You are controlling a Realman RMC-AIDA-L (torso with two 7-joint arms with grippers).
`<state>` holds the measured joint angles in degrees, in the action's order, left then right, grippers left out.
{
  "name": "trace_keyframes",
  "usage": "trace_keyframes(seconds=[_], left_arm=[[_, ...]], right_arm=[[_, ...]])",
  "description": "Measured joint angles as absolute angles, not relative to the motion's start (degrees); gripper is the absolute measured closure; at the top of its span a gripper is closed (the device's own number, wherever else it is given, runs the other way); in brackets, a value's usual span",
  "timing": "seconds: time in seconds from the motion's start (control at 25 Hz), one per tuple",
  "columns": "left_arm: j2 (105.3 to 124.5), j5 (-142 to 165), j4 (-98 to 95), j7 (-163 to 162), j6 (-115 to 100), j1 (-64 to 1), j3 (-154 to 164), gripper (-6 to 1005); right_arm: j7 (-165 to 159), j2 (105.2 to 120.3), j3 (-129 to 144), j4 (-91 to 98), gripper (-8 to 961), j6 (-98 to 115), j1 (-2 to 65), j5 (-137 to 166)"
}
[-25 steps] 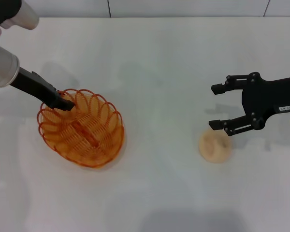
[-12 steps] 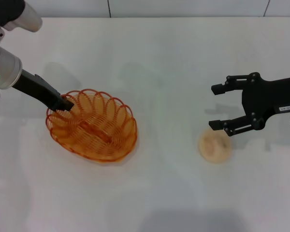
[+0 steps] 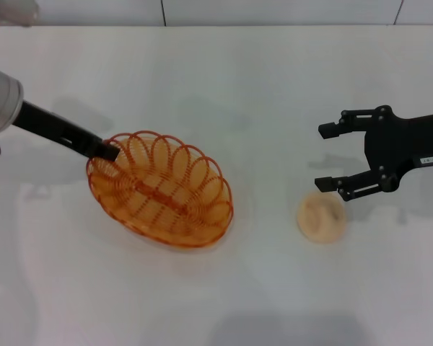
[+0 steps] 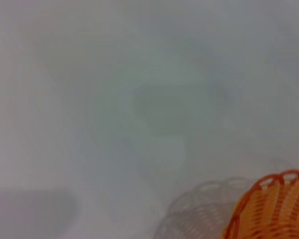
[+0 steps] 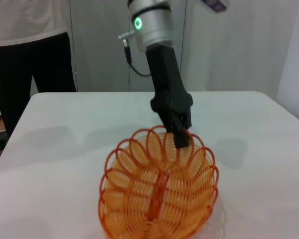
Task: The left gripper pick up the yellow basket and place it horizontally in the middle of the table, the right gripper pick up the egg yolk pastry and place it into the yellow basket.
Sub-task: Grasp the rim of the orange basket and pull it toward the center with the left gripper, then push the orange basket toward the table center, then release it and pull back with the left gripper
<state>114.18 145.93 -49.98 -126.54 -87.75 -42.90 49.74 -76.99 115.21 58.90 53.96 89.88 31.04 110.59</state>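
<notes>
Yellow basket (image 3: 160,189) is an oval bowl woven from thin wicker-like strands, so it looks very light and a bit springy. It sits left of the middle of the table (image 3: 245,86), with its long side slanted, not level yet. The left gripper (image 3: 107,151) is pinching one loop of the rim at the far left end — the right wrist view shows the black fingers (image 5: 180,133) closed on that loop. I think the rim is the only good place to grab, since the strands are thin and the loops give something to pinch. Holding just one end, the basket may swing or tip, so a slow move seems best.

Egg yolk pastry (image 3: 321,217) is a small pale round bun, well apart from the basket on the right side. It looks soft and crumbly — a hard squeeze could crack it. The right gripper (image 3: 330,156) hangs just above and behind it with its two fingers spread wide, holding nothing. A gentle pinch across the round sides, low down, seems the safest hold
</notes>
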Motion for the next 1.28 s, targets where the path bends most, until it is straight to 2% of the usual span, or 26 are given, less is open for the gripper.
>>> trace_keyframes(seconds=[0.32,0.88,1.28], left_arm=[[116.01,144.0,-56.4,-140.1,-92.1,-41.5,49.8,921],[118.90,144.0,-59.8,-158.4,-87.0,-39.0,51.6,921],[119.35,140.6,-59.1,-165.9,-80.1,-37.7,64.0,915]], right_arm=[[-76.9,115.00,58.8,54.8,105,90.0,30.7,110.6],[-73.4,114.69,57.2,54.9,111,90.1,29.8,110.6],[-71.4,114.60,57.2,54.9,115,90.2,28.9,110.6]])
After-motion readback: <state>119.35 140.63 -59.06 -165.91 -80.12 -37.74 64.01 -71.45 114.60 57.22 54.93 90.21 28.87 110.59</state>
